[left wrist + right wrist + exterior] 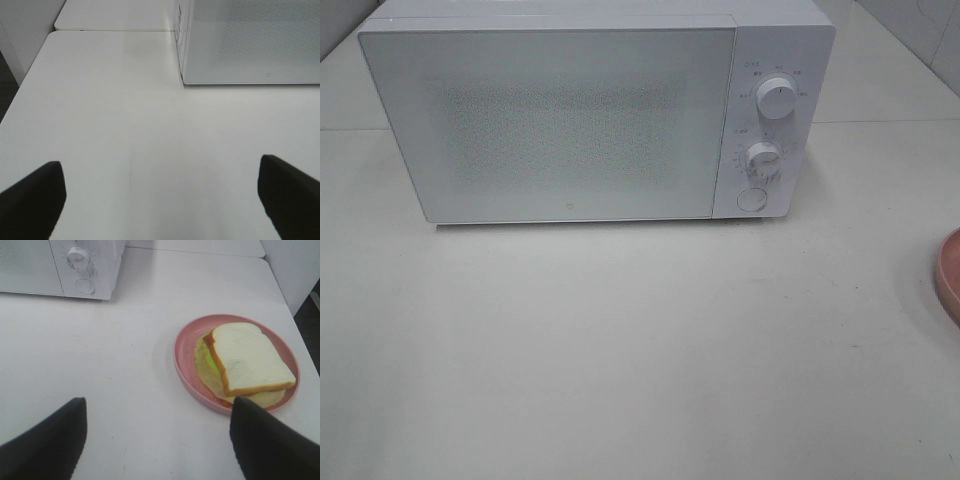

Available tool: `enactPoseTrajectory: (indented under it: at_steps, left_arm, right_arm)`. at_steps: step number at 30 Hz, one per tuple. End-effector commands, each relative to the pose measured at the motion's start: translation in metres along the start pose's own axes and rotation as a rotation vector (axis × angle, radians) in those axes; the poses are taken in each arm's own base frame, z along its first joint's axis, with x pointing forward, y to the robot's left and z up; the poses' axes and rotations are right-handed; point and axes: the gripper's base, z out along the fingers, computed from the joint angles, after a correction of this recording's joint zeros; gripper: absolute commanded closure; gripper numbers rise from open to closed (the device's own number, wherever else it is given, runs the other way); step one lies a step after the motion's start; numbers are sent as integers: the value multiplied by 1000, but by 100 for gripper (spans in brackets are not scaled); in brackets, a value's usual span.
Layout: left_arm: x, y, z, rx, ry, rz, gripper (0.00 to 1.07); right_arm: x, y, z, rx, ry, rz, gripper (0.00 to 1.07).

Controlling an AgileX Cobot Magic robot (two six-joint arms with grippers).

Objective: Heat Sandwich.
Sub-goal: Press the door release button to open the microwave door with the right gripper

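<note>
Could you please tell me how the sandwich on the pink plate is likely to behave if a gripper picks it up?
The sandwich looks soft, so it would probably squash under a firm pinch. Its layers sit offset, so they may slide apart when lifted. Pushed, it could slip across the smooth pink plate.

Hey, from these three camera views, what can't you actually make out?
Microwave interior: hidden in every view behind its closed, speckled door.
Markings around the upper dial: too small to read, exterior high view.
Plate: cut off by the right edge of the exterior high view; the sandwich shows only in the right wrist view.
Sandwich filling: mostly covered by the top bread slice, right wrist view.
</note>
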Motion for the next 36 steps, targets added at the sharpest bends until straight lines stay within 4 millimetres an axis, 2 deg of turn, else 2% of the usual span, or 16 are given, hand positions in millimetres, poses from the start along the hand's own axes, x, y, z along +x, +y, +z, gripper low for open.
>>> enactPoseTrajectory:
  at_steps: [1, 16, 24, 36]
  left_arm:
    - [2, -1, -3, 3, -27, 0, 9]
    - [2, -1, -3, 3, -27, 0, 9]
    - [2, -1, -3, 3, -27, 0, 9]
    - [2, -1, -3, 3, -27, 0, 9]
  right_arm:
    - [1, 0, -4, 5, -36, -5, 31]
    - [1, 0, -4, 2, -38, -4, 31]
    - [-21, 0, -5, -4, -45, -5, 31]
    - [-50, 3, 26, -13, 11, -21, 31]
